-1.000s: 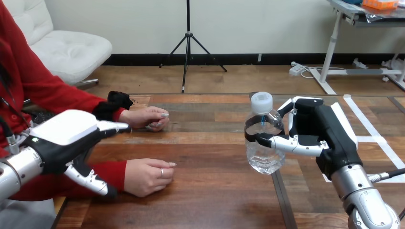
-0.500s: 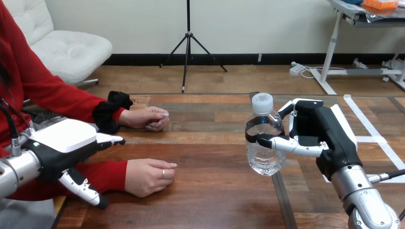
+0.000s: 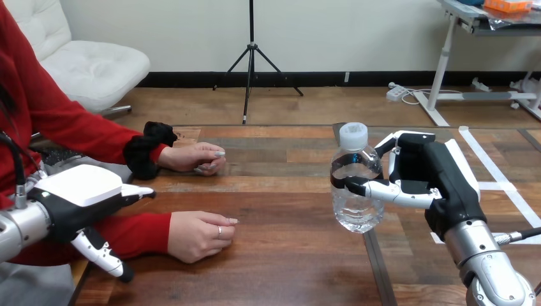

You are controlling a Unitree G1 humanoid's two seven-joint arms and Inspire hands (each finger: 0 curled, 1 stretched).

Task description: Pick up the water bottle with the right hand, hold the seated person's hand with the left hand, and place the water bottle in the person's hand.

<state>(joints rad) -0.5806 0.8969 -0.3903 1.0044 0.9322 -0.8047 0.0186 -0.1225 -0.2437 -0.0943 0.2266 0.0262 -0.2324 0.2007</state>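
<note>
Clear glossy plastic water bottle (image 3: 355, 182), matt grained wooden table (image 3: 281, 255)

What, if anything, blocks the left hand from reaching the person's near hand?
Probably nothing, so yes: the left hand is open by the person's sleeve, and the near hand rests uncovered on the table just beyond it.

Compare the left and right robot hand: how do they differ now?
Grasp: the right robot hand is curled round the water bottle; the left robot hand holds nothing, fingers straight. Place: the right one is over the table's right part; the left one is at its left edge, short of the person's nearer hand. Both are black with white shells.
</note>
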